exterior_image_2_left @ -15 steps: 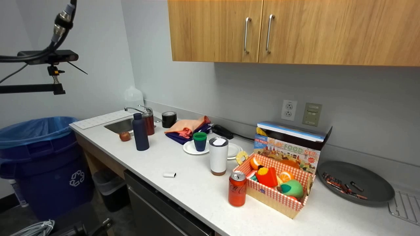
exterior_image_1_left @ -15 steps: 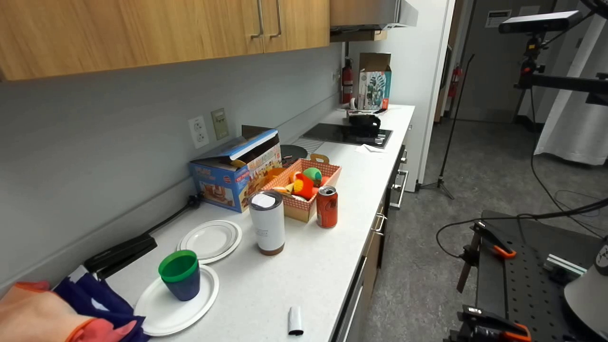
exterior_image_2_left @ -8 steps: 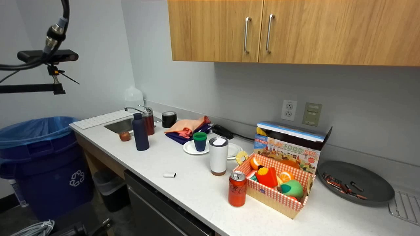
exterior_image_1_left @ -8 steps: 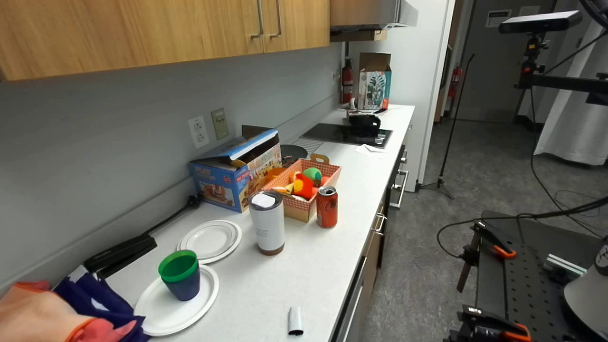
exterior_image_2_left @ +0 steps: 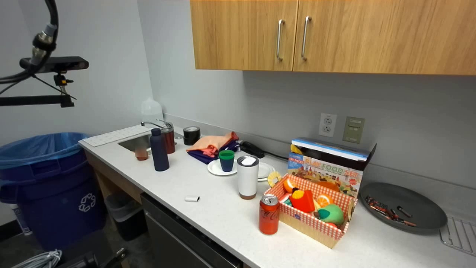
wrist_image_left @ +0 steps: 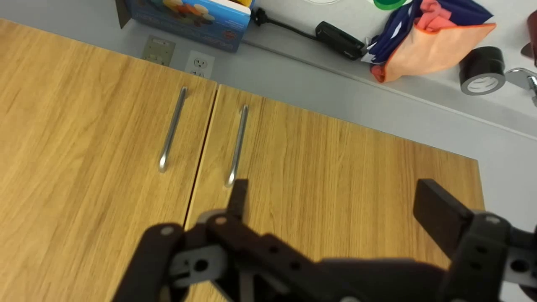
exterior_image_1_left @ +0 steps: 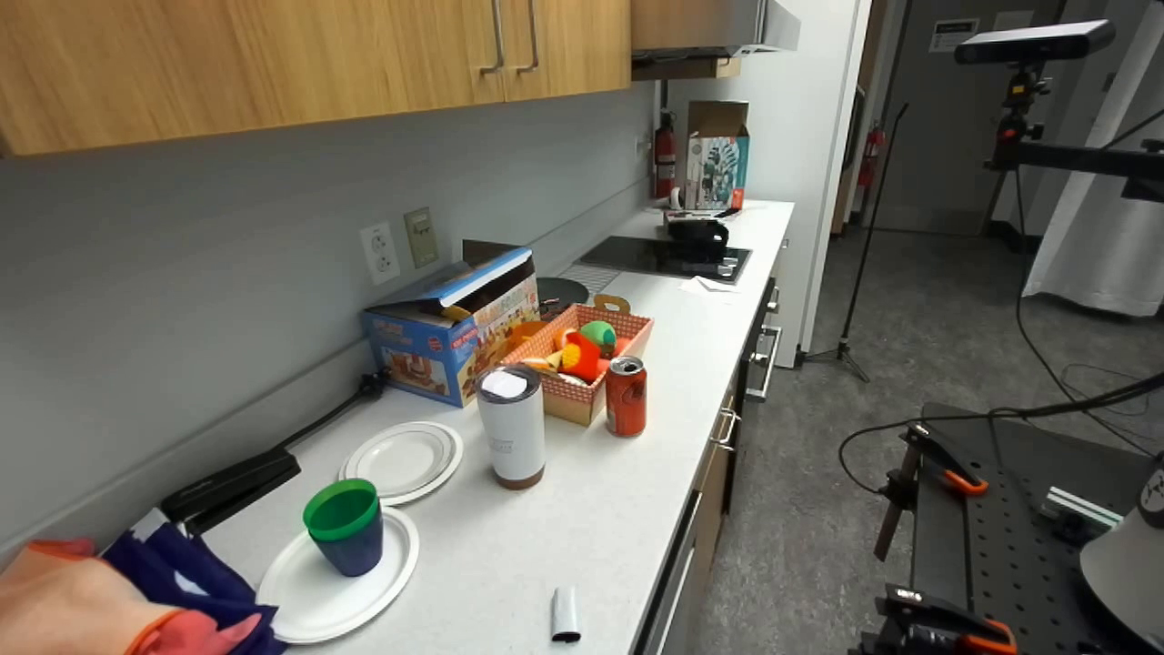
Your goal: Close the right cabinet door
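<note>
Wrist view: hand (wrist_image_left: 335, 199) hanging wide, right cabinet door (wrist_image_left: 92, 142) lying flush

With the worktop (exterior_image_2_left: 223, 216) showing along the top of that view, the scene is standing upside down, so the right cabinet door is falling on its left side. The door is hanging above the worktop's back edge, away from the corner where the sink (exterior_image_2_left: 135, 143) is lying. Its handle (exterior_image_2_left: 305, 38) is standing beside that of the left cabinet door (exterior_image_2_left: 243, 35), across a thin, straight seam. In both exterior views the two fronts are lining up, so I am judging the closing to be done or very nearly so.

Along the back edge the food-set box (exterior_image_2_left: 323, 169) is standing, with the basket (exterior_image_2_left: 306, 227) and the soda can (exterior_image_2_left: 269, 216) sitting toward the front edge. All are lying well below the doors, probably leaving the swing free.

The hand is gripping nothing: its fingers (wrist_image_left: 436, 214) are standing far apart, with the left door's wood showing between the tips. That spread is likely serving well enough, since closing a flat front is calling for a push, not a grasp. One fingertip is overlapping the left handle (wrist_image_left: 238, 144); depth is reading poorly here, so I cannot tell whether it is touching. Both exterior views are leaving the hand out of frame.
</note>
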You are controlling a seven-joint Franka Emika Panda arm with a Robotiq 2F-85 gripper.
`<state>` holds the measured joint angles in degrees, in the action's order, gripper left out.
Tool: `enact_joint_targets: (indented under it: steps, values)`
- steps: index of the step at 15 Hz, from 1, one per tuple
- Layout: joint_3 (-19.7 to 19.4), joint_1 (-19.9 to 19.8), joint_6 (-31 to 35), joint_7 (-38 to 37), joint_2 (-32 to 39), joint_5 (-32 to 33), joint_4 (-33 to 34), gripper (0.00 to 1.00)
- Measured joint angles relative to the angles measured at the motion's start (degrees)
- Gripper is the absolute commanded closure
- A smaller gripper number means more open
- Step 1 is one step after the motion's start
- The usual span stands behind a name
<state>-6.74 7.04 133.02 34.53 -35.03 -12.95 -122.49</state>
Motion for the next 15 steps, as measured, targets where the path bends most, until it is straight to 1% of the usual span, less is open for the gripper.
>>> enact_joint_targets:
  steps: [2,15]
  values:
    - [-0.03,0.01,0.00,0.00,-0.94,0.00,-0.84,0.00]
    - [-0.03,0.04,0.00,0.00,-0.98,0.00,-0.98,0.00]
